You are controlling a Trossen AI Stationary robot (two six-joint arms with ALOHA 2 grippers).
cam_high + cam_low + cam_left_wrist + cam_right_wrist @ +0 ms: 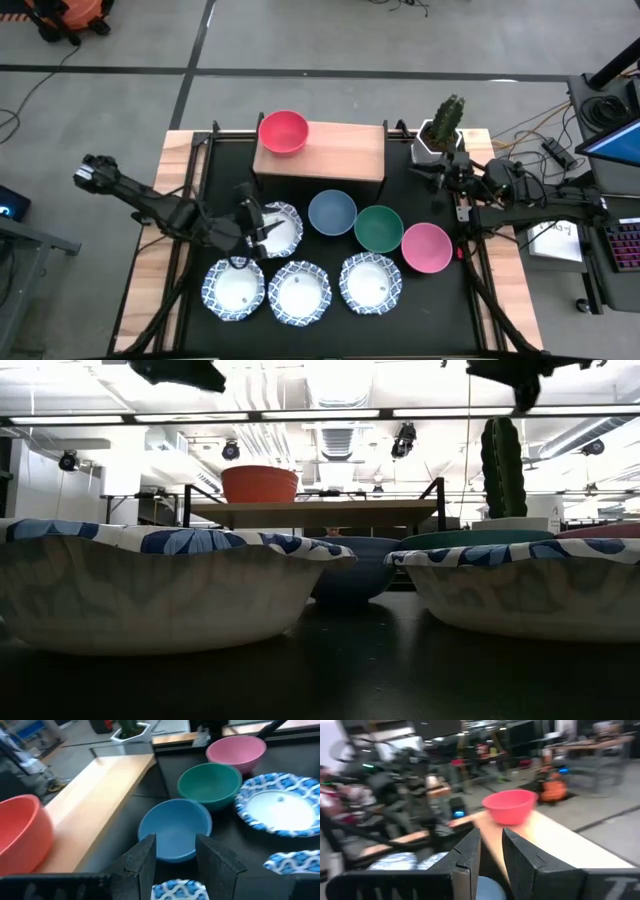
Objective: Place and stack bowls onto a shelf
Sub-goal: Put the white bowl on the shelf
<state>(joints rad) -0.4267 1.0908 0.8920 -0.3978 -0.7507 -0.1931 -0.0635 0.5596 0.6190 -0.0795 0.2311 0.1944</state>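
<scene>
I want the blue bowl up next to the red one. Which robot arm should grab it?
Probably the left. The left gripper hangs open close beside the blue bowl, facing it. The right gripper is farther off, near the cactus.

Eight bowls on show. Four plain ones: a red bowl (283, 131) up on the shelf (345, 152), alone at its nine o'clock end, then a blue bowl (332, 212), a green bowl (379, 228) and a pink bowl (426, 247) running toward four o'clock. Four patterned bowls: one (284, 228) at nine o'clock of the blue, three in a row nearer six o'clock (234, 289) (299, 292) (371, 283). One shelf, one cactus pot (441, 130), two arms.
</scene>
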